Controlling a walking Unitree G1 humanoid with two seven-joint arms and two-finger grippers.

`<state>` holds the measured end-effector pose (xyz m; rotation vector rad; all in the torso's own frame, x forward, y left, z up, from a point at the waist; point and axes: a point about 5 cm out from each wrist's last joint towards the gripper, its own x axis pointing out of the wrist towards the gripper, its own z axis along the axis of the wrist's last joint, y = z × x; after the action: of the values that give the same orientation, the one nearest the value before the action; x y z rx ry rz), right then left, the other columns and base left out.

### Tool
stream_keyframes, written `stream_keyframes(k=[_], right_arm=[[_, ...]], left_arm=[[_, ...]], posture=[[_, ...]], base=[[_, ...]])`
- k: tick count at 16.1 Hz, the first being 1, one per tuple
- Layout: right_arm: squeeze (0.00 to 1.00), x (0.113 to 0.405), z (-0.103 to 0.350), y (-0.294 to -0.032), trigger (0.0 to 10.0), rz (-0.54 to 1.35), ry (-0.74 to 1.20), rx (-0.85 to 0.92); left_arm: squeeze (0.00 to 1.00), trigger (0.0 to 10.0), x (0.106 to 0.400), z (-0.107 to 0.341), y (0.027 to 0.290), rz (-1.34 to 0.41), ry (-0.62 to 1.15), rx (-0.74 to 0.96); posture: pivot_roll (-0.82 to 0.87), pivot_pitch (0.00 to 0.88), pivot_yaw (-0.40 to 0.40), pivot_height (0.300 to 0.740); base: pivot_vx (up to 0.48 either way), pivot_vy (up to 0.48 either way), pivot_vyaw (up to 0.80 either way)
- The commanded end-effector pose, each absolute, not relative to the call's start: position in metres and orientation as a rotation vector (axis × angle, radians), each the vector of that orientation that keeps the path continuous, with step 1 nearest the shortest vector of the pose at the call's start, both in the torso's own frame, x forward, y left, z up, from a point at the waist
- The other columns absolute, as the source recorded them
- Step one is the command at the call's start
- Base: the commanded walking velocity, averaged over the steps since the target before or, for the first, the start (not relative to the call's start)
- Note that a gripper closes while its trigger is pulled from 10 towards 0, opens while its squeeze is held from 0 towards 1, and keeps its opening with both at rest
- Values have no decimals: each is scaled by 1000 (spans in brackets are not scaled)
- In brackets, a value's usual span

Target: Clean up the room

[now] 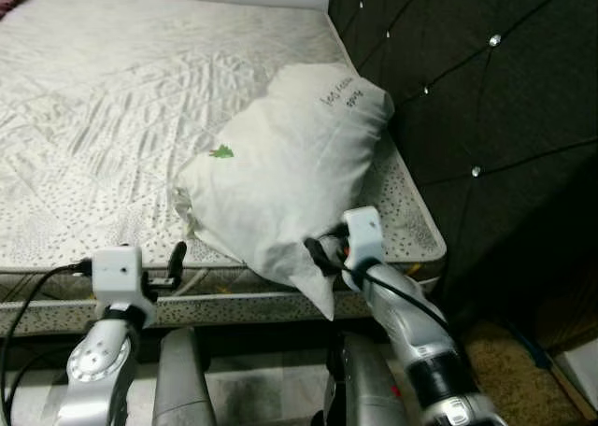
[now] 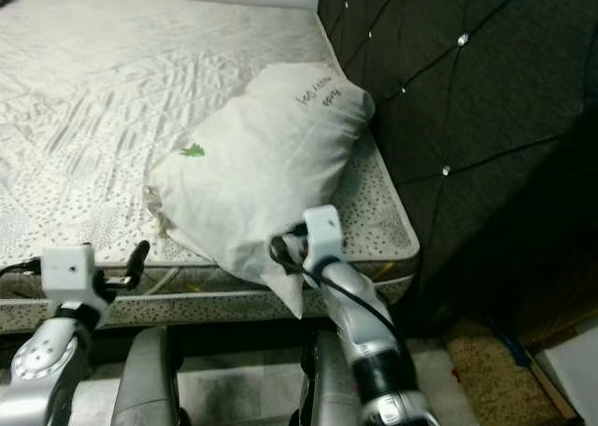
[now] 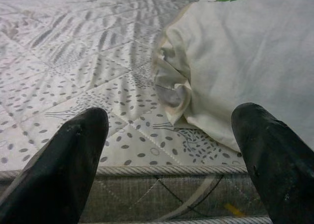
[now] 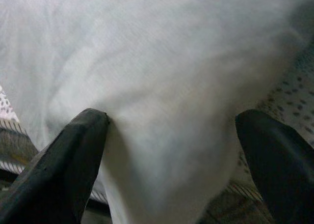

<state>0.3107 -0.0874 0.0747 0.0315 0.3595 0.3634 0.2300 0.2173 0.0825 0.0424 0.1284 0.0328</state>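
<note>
Right gripper [image 4: 171, 150] straddles pillow [image 1: 280, 164] corner

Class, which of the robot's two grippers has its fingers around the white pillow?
The right gripper: its open black fingers straddle the white pillow's near corner. The left gripper hangs open at the patterned mattress edge, apart from it.

White pillow [image 2: 262, 169] lies on bare mattress [image 2: 103, 99], near corner by dark tufted headboard [image 2: 467, 118]. Right claw [image 2: 285, 248] at pillow's front corner, which overhangs the mattress edge; fingers mostly hidden, grip unclear. Left claw [image 2: 135, 262] hovers at mattress front edge, apart from pillow.
</note>
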Motion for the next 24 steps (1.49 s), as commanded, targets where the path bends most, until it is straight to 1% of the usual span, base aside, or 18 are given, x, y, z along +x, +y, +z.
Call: stream_keyframes(k=[1,3,4,6,7,9,12,15,18,19,20,24], right_arm=[[0,316,76,-92,10000,312,355,30],[0,317,72,-93,10000,276,393,39],[0,316,69,-97,10000,258,423,63],[0,313,68,-98,10000,265,448,137],[0,309,64,-95,10000,311,472,162],[0,307,60,-92,10000,339,503,177],[0,307,62,-81,10000,432,529,230],[0,314,65,-77,10000,401,498,240],[0,324,75,-61,10000,377,453,263],[0,327,78,-55,5922,376,442,269],[0,331,83,-50,0,351,415,272],[0,341,91,-40,0,316,388,293]], left_arm=[[1000,10000,227,87,218,18,126,34],[1000,10000,223,87,219,4,155,50],[0,10000,221,88,215,-45,165,29],[0,10000,219,89,213,-77,178,23],[0,10000,219,87,212,-91,195,20],[0,10000,220,85,211,-100,222,11],[0,10000,221,86,209,-137,241,5],[0,10000,222,87,213,-130,244,15],[0,10000,222,88,212,-136,246,16],[0,10000,222,88,211,-136,246,17],[0,10000,223,88,212,-135,246,19],[0,10000,224,88,213,-127,241,28]], posture=[[105,95,-111,556],[113,105,-106,556],[116,106,-103,556],[112,105,-97,556],[108,102,-89,556],[111,97,-79,556],[123,88,-72,556],[129,83,-71,556],[137,77,-68,556],[139,75,-70,556],[141,74,-71,556],[154,66,-86,556]], base=[[0,0,0],[0,0,0],[0,0,0],[0,0,0],[0,0,0],[0,0,0],[0,0,0],[0,0,0],[0,0,0],[0,0,0],[0,0,0],[0,0,0]])
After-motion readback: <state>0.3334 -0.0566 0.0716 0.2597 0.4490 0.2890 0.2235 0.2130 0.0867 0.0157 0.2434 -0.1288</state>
